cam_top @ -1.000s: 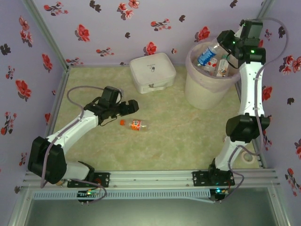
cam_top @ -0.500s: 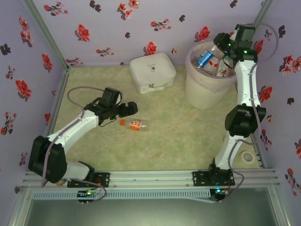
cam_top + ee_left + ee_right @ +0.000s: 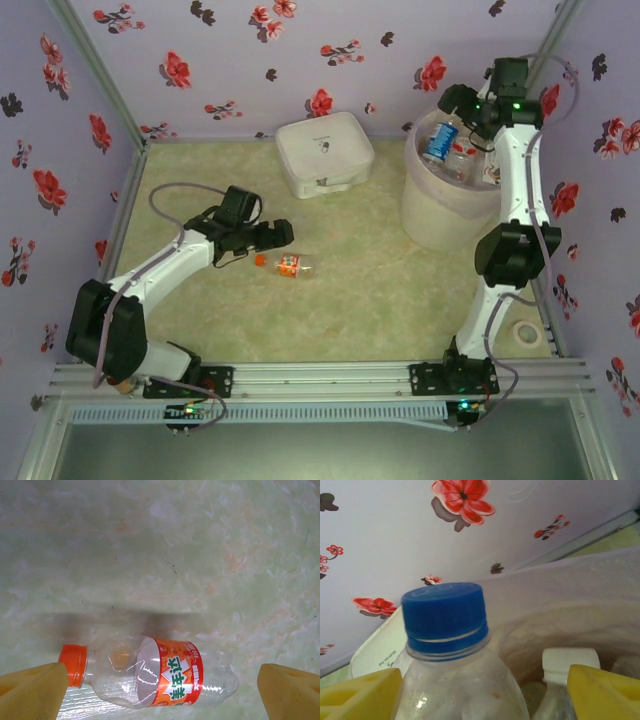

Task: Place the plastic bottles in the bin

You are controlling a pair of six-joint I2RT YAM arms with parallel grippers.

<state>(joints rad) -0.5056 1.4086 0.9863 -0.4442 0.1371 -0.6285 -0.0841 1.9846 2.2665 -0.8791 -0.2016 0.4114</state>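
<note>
A clear plastic bottle (image 3: 290, 265) with an orange label and orange cap lies on its side on the green floor. My left gripper (image 3: 275, 235) hovers open just behind it. In the left wrist view this bottle (image 3: 165, 677) lies crosswise between the yellow fingertips (image 3: 32, 690), apart from both. My right gripper (image 3: 458, 105) is over the bin (image 3: 440, 210), opening around a blue-capped, blue-labelled bottle (image 3: 437, 140) tilted down into it. In the right wrist view that bottle (image 3: 447, 625) points away from me, with a white-capped bottle (image 3: 570, 662) below in the bin.
A flat white square box (image 3: 323, 152) sits at the back, left of the bin. Flowered walls close in the back and both sides. A small round ring (image 3: 528, 335) lies near the right arm's base. Open floor lies between the orange bottle and the bin.
My right gripper has come lower over the bin and tipped the blue-labelled bottle lower into it. The left gripper has edged slightly toward the orange bottle.
</note>
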